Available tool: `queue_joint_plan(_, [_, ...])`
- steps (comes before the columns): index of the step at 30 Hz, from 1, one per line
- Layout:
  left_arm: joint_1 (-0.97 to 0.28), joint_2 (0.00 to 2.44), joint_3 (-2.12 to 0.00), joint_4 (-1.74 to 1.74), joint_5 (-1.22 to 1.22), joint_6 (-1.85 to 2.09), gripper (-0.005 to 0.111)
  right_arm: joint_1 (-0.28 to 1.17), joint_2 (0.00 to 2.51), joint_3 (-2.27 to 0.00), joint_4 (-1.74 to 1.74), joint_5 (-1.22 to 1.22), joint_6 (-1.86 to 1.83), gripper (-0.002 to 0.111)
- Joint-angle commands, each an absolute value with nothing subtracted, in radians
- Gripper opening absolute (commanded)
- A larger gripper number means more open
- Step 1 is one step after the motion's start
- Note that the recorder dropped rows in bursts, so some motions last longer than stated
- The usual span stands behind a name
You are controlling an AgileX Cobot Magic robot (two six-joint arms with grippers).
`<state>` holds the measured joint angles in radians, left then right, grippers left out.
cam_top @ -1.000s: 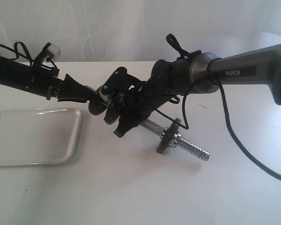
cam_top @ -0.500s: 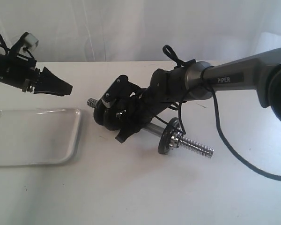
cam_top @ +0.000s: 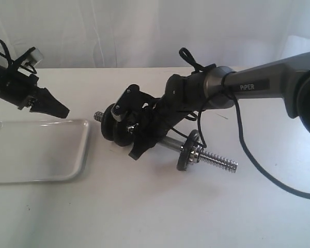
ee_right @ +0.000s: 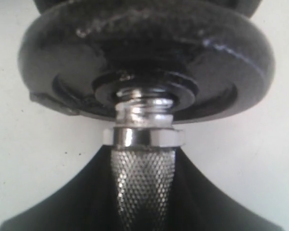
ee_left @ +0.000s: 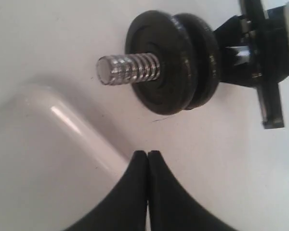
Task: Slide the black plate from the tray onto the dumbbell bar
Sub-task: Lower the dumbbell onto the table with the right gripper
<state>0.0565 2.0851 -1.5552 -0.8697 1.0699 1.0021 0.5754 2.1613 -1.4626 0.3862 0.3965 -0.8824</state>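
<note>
**Fingers, left gripper** (ee_left: 130,192): pressed flat together, tip to tip, with nothing held between them. The left gripper (cam_top: 59,111) is poised above the far edge of the tray (cam_top: 85,144), clear of its rim.

**Fingers, right gripper** (ee_right: 72,211): clamped on either side of the knurled middle of the dumbbell bar (cam_top: 168,143). By this grip of the right gripper (cam_top: 139,142) the bar is carried low over the table (cam_top: 196,217).

**Black plate** (ee_left: 154,62): found on the bar, not in the tray. It is threaded over the end nearest the tray and is outermost there. A second disc (ee_left: 202,57) is set just behind it, and a short stub of thread is left showing beyond its hub. No disc is seen in the tray.

**Third disc** (cam_top: 185,153): carried on the bar's other half, beyond the right gripper.

**Governing relation:** the bar's long axis is laid diagonally in the exterior view, from beside the tray's far corner down toward the right arm's side. The plate-bearing end is pointed toward the left fingers, which are near it but not touching. The right gripper is the nearer to the plate.

**Assessment:** the placement is judged essentially made. Any further seating would be a push along the axis, toward the right gripper.
</note>
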Motion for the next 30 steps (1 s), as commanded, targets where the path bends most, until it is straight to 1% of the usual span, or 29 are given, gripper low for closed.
queue_joint_plan(1, [0.058, 2.071, -1.561, -0.828, 1.054, 0.959, 0.000, 0.567, 1.986, -1.474, 0.357, 0.419, -0.891, 0.000])
queue_joint_plan(6, [0.058, 2.071, -1.561, -0.780, 1.002, 0.889, 0.000, 0.569, 1.990, -1.476, 0.329, 0.509, -0.944, 0.000])
queue_joint_plan(12, [0.058, 2.071, -1.561, -0.701, 0.968, 0.823, 0.000, 0.569, 1.991, -1.476, 0.440, 0.576, -1.135, 0.000])
queue_joint_plan(24, [0.058, 2.023, -1.561, -0.695, 0.943, 0.820, 0.000, 0.573, 2.011, -1.476, 0.520, 0.551, -1.276, 0.000])
queue_joint_plan(30, [0.058, 2.021, -1.561, -0.695, 0.943, 0.814, 0.000, 0.592, 2.016, -1.508, 0.526, 0.537, -1.279, 0.000])
